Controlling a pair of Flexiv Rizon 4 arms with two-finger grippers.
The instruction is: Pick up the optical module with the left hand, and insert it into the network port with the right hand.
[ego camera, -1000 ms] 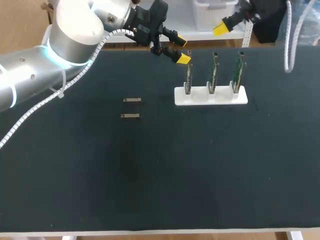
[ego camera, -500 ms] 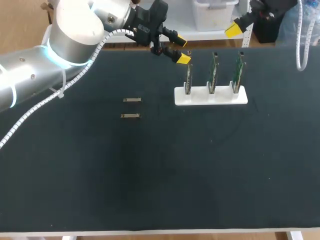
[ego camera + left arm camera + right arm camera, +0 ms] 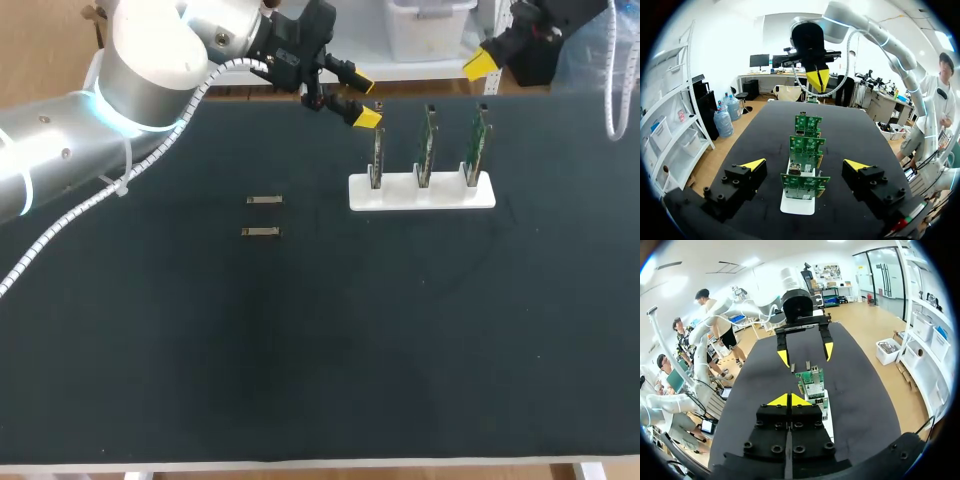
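Note:
Two small metal optical modules lie side by side on the black table, one (image 3: 264, 200) just behind the other (image 3: 260, 232). A white stand (image 3: 421, 191) holds three upright green port boards (image 3: 426, 145). My left gripper (image 3: 357, 97) hangs open and empty at the table's far edge, just left of the stand; in its wrist view the gripper (image 3: 805, 164) faces the row of boards (image 3: 805, 145). My right gripper (image 3: 481, 63) is shut and empty, high beyond the far edge behind the stand. Its wrist view shows the shut tips (image 3: 789, 399), the boards (image 3: 812, 382) and the left gripper (image 3: 805, 351) beyond.
The black table mat (image 3: 320, 350) stretches wide in front of the stand and the modules. A white cable (image 3: 60, 225) trails along my left arm over the table's left side.
My right gripper has drifted to the right along the far edge, still shut. The left arm, modules and stand have not moved.

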